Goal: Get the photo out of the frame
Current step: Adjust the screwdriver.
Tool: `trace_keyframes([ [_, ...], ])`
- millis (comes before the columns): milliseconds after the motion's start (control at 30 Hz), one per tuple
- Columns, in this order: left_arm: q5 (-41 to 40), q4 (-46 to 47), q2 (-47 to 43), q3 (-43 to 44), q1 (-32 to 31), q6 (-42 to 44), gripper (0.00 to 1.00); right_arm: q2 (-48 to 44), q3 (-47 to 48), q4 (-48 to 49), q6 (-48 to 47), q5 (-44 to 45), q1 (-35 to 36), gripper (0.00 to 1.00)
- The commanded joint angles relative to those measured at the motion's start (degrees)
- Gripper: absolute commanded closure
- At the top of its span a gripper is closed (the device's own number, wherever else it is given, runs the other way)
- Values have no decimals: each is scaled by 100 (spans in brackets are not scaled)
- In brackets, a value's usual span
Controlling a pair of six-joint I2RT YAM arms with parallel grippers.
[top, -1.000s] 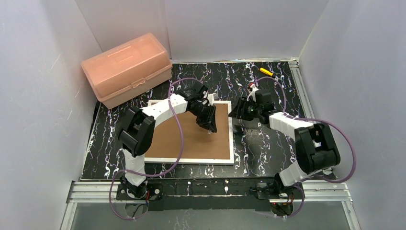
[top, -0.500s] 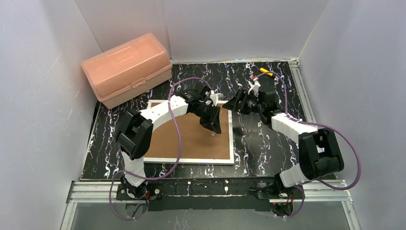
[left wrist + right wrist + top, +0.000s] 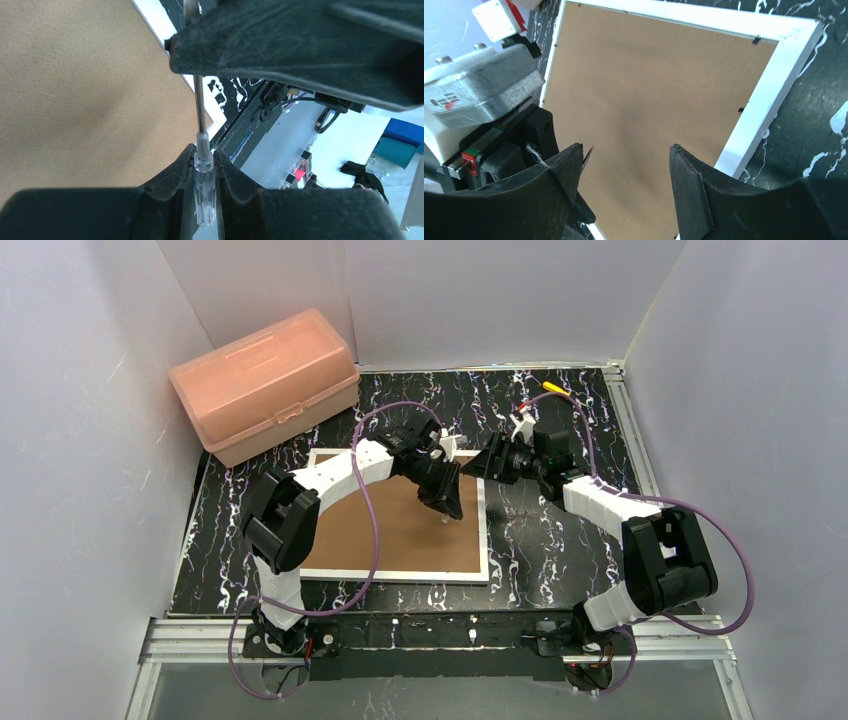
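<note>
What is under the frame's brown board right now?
Nothing shows beneath it. The board fills the frame edge to edge, with small black tabs at its rim. Anything underneath, the photo included, is covered.

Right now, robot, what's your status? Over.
Left fingers shut on screwdriver. Right fingers open near frame corner. Brown backing board on, facing up; photo out of sight. Over.

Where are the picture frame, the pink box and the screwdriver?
frame (image 3: 400, 540): top view, on its bare brown back.
pink box (image 3: 262, 370): top view, on the lid.
screwdriver (image 3: 205, 190): left wrist view, on the clear handle.
</note>
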Motion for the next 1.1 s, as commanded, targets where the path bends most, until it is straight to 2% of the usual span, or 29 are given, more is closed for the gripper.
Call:
trace_keyframes([
  [0,-181,-196,-360,253,-35,125,99,9,67,-473,-444,173,35,33],
  [333,-826,-223,-505,305,-28,72,93,-137,-403,-597,-591,139,47,49],
  [933,-1052,250,-713,137,-27,-250,80,-441,-563,-786,-724,129,142,51],
  [1000,-1044,325,-726,118,-27,-273,81,-456,-511,-851,-759,183,138,50],
  [1067,-1044,370,-714,103,-11,-280,90,-490,-419,-984,-821,298,137,50],
])
